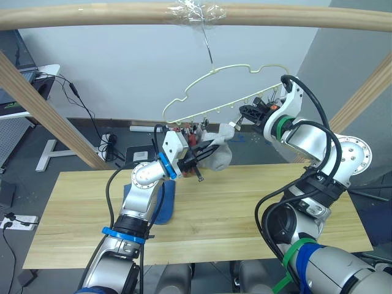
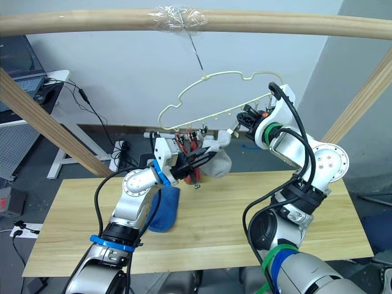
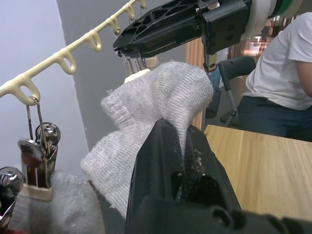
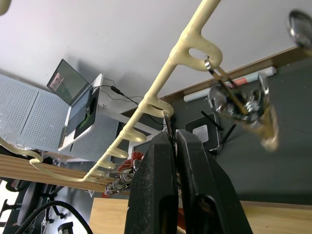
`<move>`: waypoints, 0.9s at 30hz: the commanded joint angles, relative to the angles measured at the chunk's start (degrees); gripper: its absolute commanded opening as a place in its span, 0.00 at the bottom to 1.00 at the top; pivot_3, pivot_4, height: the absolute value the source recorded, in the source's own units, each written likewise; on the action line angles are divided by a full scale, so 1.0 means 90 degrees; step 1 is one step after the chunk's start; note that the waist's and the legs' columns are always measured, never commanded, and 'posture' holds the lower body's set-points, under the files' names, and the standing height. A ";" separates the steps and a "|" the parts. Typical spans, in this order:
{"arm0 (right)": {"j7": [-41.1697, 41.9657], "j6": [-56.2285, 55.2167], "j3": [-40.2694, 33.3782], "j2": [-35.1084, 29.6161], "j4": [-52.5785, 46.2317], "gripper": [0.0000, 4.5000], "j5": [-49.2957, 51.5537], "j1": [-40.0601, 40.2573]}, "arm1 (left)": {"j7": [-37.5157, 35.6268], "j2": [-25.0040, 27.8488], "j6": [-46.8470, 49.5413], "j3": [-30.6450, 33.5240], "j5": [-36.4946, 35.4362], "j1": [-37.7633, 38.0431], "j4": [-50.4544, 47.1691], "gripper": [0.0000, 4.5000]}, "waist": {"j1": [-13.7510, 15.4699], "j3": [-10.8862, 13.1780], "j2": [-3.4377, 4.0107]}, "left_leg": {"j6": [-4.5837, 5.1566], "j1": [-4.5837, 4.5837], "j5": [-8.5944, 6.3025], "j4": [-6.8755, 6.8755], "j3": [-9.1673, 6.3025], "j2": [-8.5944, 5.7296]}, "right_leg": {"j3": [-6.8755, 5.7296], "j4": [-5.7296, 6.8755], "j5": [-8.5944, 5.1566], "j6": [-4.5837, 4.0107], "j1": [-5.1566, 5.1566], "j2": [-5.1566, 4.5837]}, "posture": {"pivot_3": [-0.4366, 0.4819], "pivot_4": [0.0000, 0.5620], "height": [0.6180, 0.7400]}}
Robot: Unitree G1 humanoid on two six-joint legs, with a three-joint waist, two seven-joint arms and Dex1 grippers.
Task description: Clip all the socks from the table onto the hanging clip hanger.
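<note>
Even, diffuse indoor light, fairly bright; soft shadows on the table. Metal clips near the right wrist lens are blurred, glinting; the wooden beam bows from lens distortion

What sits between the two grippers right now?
A light grey sock spans them: the left gripper grips it partway up and its top reaches the clip pinched by the right gripper, seen in the left wrist view.
</note>
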 commanded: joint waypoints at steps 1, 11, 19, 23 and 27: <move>-0.0375 -0.0006 -0.0340 0.0696 0.0033 0.00 -0.0096 -0.0080 | -0.0094 0.0025 -0.0153 -0.0019 -0.0076 -0.0018 -0.0110 0.00 | 0.0000 0.0000 0.0000 | 0.0000 0.0000 0.0000 0.0000 0.0000 0.0000 | 0.0000 0.0000 0.0000 0.0000 0.0000 0.0000 | 0.52 0.41 1.00; -0.0653 -0.0154 -0.0278 0.0712 0.0134 0.00 0.0246 -0.0084 | -0.0044 -0.0104 -0.0250 -0.0054 0.0017 -0.0176 0.0029 0.00 | -0.0001 0.0000 0.0000 | 0.0001 0.0000 0.0001 -0.0002 -0.0001 0.0000 | 0.0000 -0.0001 0.0000 0.0000 0.0000 0.0000 | 0.52 0.41 1.00; -0.0959 -0.0260 -0.0221 0.0666 0.0192 0.00 0.0597 -0.0034 | -0.0137 -0.0075 -0.0395 -0.0172 0.0053 -0.0137 0.0095 0.00 | -0.0007 0.0000 0.0000 | 0.0002 -0.0001 0.0001 -0.0007 0.0000 0.0000 | 0.0002 -0.0005 0.0000 0.0000 -0.0001 -0.0001 | 0.51 0.41 1.00; -0.1096 -0.0328 -0.0174 0.0631 0.0242 0.00 0.0768 -0.0005 | -0.0103 -0.0066 -0.0430 -0.0161 0.0049 -0.0159 0.0106 0.00 | -0.0007 0.0001 0.0001 | 0.0002 -0.0001 0.0001 -0.0008 -0.0001 0.0000 | 0.0001 -0.0005 0.0000 0.0000 -0.0001 -0.0001 | 0.51 0.41 1.00; -0.1219 -0.0389 -0.0094 0.0570 0.0292 0.00 0.0943 0.0055 | 0.0095 -0.0117 -0.0513 -0.0060 0.0061 -0.0305 0.0093 0.00 | -0.0010 0.0001 0.0001 | 0.0002 -0.0001 0.0001 -0.0009 0.0000 0.0000 | 0.0002 -0.0006 0.0000 0.0000 -0.0002 -0.0001 | 0.51 0.41 1.00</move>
